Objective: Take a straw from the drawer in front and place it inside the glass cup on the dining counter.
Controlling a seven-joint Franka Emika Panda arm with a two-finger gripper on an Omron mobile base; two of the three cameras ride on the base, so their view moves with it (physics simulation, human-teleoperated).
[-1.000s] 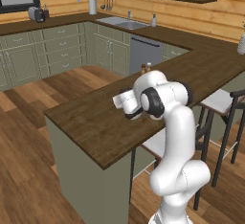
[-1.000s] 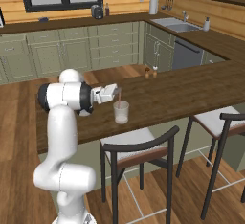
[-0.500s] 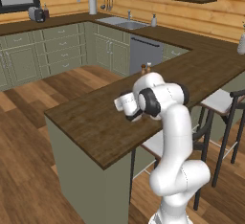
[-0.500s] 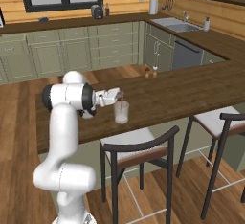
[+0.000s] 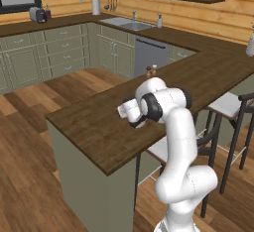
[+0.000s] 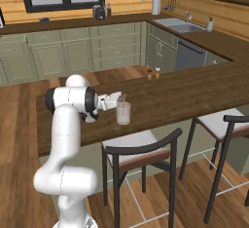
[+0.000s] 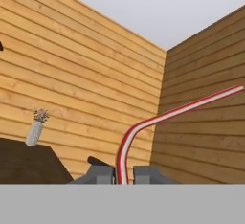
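At the near edge of the dining counter [image 6: 185,93], the glass cup [image 6: 123,113] stands w/ the gripper [image 6: 119,98] just above and beside its rim. Since a sec ago the hand has crept closer over the cup, so I'd say the drop-in is close. Jaws are pinched narrow on the straw [image 7: 143,132]: its stem is clamped btwn the tips, bent end sticking out past them. In the right base view the straw's a faint red line at the cup's mouth; can't tell if it's inside yet.

Straws: one [image 7: 143,125]
Glass cups: one [image 6: 123,112]
Stools: two [image 6: 138,153] [image 6: 221,122]
Small shakers: two [image 6: 149,74] [image 6: 156,73]
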